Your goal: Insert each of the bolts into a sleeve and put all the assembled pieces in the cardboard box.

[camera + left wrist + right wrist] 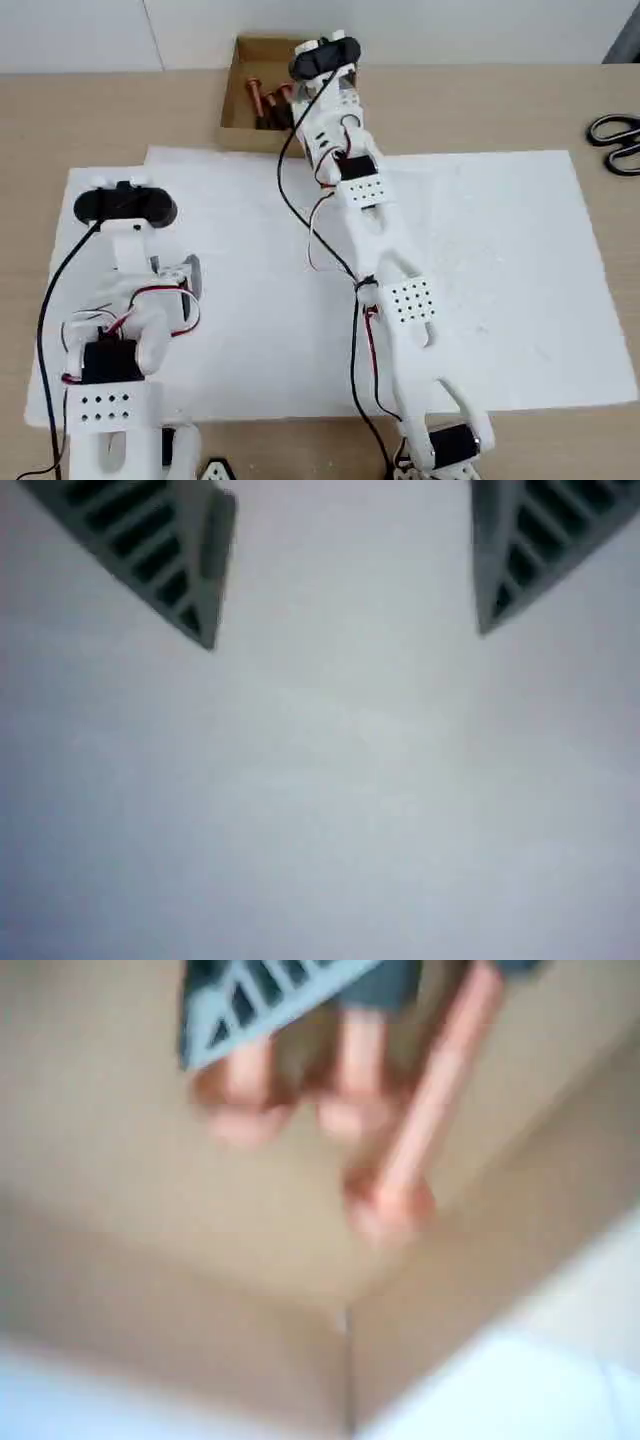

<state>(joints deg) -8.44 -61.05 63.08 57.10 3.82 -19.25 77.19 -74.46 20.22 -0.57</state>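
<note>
Pieces [268, 104] are laid in cardboard box [245, 60], task judged approx. done; left tool [345, 635] is parted, right tool [318, 90] can't be told.

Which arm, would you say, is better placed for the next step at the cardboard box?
Right: the right tool is over the cardboard box and copper pieces; the left tool hangs over white sheet.

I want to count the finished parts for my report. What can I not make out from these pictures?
High view: the right arm covers part of the cardboard box, so the count of copper pieces is hidden.
Right wrist view: blur; whether a piece is held or loose is unclear.
High view: the edge cuts off the scissors.
</note>
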